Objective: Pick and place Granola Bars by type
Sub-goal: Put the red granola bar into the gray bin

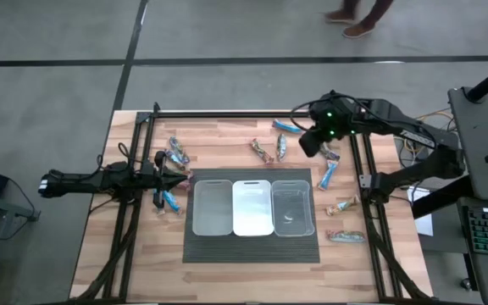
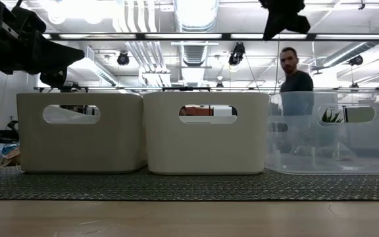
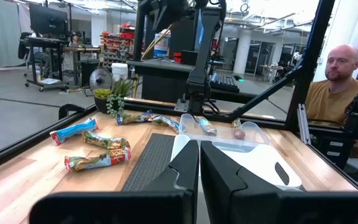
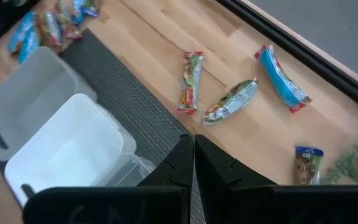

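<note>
The left gripper is seen at centre-left of the high view, just beside the left edge of the bins, with its jaws fully closed and nothing held between them. Granola Bars are scattered close to it: a small cluster just above the fingertips and a blue-wrapped bar just below them, none touching the jaws. The right gripper is placed at upper right of centre, raised over the table, its jaws likewise pressed together and empty; in the right wrist view three bars lie on the wood beyond its closed fingertips, a red-and-green wrapped bar, a silvery one and a blue one, all apart from the fingers. Further bars are noted at the right of the bins in the high view, among them a blue bar and a tan one. The wrappers are crinkled glossy foil, flat and oblong. Three rectangular plastic bins with rounded corners and cut-out handles are set side by side on a dark ribbed mat over the pale wooden table. No wrapper lettering can be read.
</note>
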Controlling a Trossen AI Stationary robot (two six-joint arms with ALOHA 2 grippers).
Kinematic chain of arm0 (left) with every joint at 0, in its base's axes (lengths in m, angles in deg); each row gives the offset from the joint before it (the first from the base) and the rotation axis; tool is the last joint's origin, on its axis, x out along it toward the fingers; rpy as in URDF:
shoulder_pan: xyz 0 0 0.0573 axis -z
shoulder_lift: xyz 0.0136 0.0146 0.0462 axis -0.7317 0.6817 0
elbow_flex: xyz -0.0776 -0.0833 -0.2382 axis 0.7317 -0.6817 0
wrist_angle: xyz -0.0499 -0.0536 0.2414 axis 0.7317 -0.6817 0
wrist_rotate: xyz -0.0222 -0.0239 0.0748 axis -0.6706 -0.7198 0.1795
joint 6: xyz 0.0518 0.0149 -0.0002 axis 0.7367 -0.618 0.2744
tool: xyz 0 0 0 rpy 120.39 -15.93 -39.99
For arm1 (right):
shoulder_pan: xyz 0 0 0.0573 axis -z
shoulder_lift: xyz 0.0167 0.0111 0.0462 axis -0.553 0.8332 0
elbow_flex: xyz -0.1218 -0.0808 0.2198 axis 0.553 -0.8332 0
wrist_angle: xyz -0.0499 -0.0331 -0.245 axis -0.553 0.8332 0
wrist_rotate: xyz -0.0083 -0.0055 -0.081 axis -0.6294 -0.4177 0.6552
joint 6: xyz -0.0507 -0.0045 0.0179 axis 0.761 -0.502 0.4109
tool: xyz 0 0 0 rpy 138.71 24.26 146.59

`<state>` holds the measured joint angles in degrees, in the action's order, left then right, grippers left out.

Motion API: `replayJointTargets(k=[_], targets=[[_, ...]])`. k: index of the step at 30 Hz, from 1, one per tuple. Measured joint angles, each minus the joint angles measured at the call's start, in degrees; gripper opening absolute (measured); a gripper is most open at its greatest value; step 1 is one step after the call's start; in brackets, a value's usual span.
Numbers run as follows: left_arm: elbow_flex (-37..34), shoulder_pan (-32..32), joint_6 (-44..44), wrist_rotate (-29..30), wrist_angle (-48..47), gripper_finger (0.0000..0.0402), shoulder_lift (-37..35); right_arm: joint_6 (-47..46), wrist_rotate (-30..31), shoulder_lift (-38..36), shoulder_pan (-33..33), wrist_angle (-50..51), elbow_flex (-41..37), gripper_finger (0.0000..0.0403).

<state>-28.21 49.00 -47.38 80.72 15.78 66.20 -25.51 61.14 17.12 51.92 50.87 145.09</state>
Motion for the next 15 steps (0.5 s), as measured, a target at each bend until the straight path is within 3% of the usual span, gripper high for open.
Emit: replayJointTargets(k=[15], targets=[[0.01,0.00,0.01,-0.02,0.00,0.0000,0.00,-0.48,0.44,3.49,5.14,-0.20,0.02,0.0009]])
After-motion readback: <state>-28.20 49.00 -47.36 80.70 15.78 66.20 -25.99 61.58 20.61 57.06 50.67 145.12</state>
